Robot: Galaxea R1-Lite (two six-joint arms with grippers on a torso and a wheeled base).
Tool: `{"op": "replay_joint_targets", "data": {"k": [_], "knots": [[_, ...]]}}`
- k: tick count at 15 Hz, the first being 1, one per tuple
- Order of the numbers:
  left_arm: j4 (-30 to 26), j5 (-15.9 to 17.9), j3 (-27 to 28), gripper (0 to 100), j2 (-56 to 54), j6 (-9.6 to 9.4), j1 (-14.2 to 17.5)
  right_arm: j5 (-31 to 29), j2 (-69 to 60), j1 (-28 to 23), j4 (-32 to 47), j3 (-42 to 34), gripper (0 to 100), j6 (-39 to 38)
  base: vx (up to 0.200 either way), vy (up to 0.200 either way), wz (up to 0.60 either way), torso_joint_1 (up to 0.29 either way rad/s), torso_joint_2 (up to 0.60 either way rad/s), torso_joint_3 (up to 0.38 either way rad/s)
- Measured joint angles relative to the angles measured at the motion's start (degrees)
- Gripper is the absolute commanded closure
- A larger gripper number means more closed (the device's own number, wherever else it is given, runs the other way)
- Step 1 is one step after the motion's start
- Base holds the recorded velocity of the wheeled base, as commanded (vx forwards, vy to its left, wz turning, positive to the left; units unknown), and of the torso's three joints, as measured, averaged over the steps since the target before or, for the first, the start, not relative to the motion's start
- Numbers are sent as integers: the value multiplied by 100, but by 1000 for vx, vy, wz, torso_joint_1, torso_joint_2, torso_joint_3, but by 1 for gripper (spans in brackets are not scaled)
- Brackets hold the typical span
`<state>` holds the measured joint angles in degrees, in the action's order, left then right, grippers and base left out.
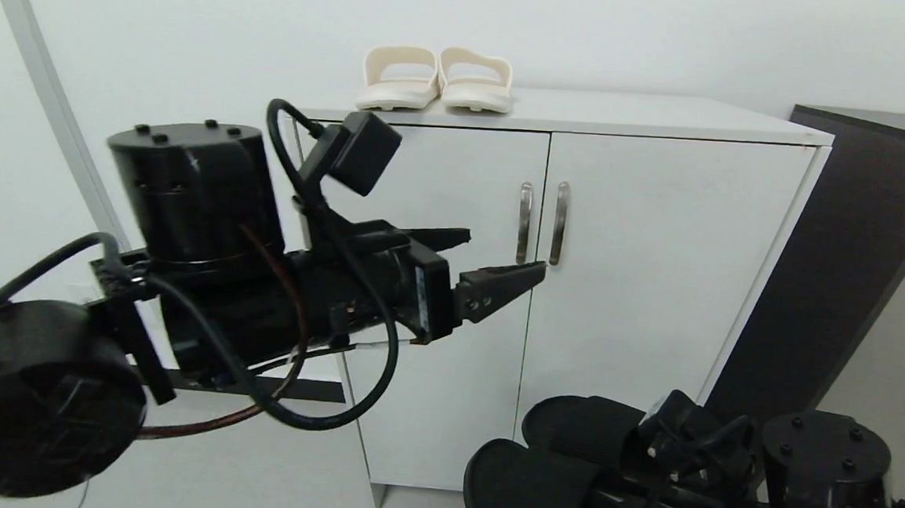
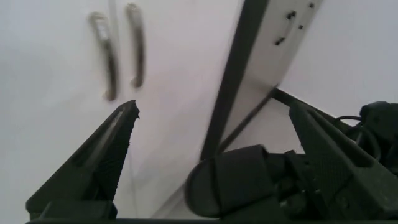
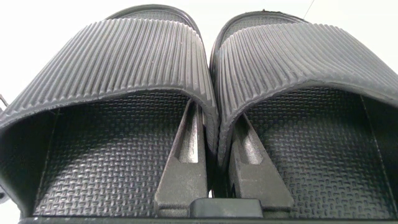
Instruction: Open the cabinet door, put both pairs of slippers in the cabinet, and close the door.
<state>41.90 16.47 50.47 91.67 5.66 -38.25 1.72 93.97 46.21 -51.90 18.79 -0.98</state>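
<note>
The white cabinet (image 1: 657, 243) has both doors shut, with two metal handles (image 1: 541, 223) side by side at the centre seam. A cream pair of slippers (image 1: 436, 80) rests on its top, toward the left. My left gripper (image 1: 503, 253) is open and level with the lower ends of the handles (image 2: 119, 53), just short of them, holding nothing. My right gripper (image 3: 214, 165) is low in front of the right door. It is shut on the black pair of slippers (image 1: 550, 464), its fingers (image 3: 183, 168) pinching the two inner side walls together.
A dark tall panel (image 1: 852, 270) stands against the cabinet's right side. A grey slanted strip (image 1: 39, 79) runs along the white wall at the left. Pale floor lies below the cabinet's left front.
</note>
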Motion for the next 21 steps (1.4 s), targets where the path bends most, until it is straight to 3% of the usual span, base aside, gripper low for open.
{"op": "replay_joint_targets", "data": {"k": [2, 3, 5, 8, 14, 21], "knots": [[-343, 299, 612, 0, 350, 129, -44, 2, 24, 0, -57, -2, 100, 0, 0, 0, 0, 0, 0, 0], [-550, 490, 956, 0, 524, 316, -57, 2, 35, 0, -68, -11, 100, 0, 0, 0, 0, 0, 0, 0], [-867, 986, 1571, 0, 816, 870, -66, 2, 46, 0, -82, -22, 100, 0, 0, 0, 0, 0, 0, 0], [-1062, 1265, 2254, 0, 1240, 1287, -63, -2, 71, 1, -98, -24, 100, 2, 0, 0, 0, 0, 0, 0], [-1369, 1131, 2827, 0, 1755, 1331, 63, -6, 74, 52, -108, -24, 100, 0, 0, 0, 0, 0, 0, 0], [-2077, 216, 3903, 0, 2297, 1243, 102, -2, 93, 52, -108, -40, 100, 0, 0, 0, 0, 0, 0, 0]]}}
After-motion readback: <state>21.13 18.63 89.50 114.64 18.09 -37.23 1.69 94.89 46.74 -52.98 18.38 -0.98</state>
